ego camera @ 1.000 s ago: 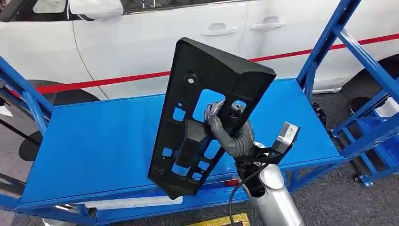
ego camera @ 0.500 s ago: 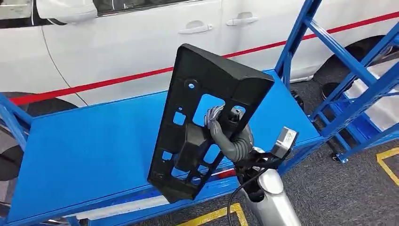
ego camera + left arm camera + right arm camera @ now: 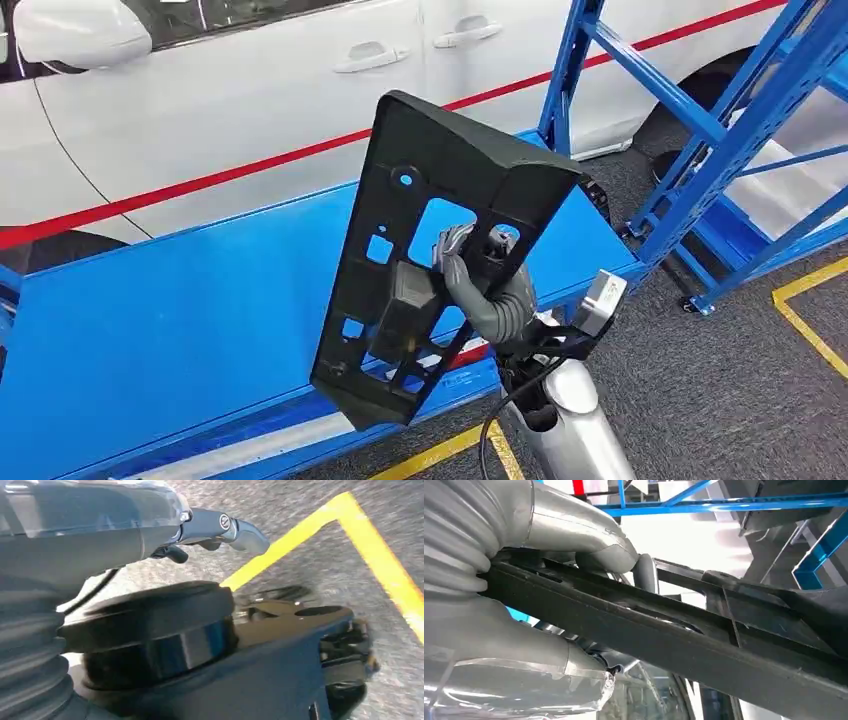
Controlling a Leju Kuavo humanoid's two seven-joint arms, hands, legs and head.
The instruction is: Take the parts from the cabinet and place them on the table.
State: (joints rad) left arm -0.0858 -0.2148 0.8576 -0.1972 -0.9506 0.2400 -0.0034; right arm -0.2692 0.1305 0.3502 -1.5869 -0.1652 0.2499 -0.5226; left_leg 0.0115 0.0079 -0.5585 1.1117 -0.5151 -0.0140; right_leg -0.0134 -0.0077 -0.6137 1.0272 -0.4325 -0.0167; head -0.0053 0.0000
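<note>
The right hand (image 3: 470, 268) grips a large black plastic panel (image 3: 430, 250), a long moulded part pierced by several rectangular cut-outs and a few round holes. Its fingers (image 3: 452, 240) reach through the biggest opening near the panel's middle and curl over the edge there, so the part is plainly held rather than resting on anything. In the right wrist view the same hand (image 3: 574, 545) clamps the panel (image 3: 704, 645) edge-on, with the thick grey thumb on one face and the other fingers on the opposite face.

The panel stands nearly upright, tilted a little, its wider capped end above the hand and its narrower end hanging below the hand. It is lifted clear of the blue table (image 3: 200, 320), which lies beyond and to the left of the hand; the panel's lower end overlaps the table's near edge in the head view (whether it touches that edge cannot be told). A white car (image 3: 250, 110) with a red stripe stands past the table. To the right of the hand rises a blue metal rack (image 3: 700, 130), and yellow floor tape (image 3: 800, 320) marks the grey floor beneath it.

The left hand (image 3: 220, 530) hangs over the grey floor beside a yellow line (image 3: 320, 530); whether its fingers are spread or curled cannot be told.
</note>
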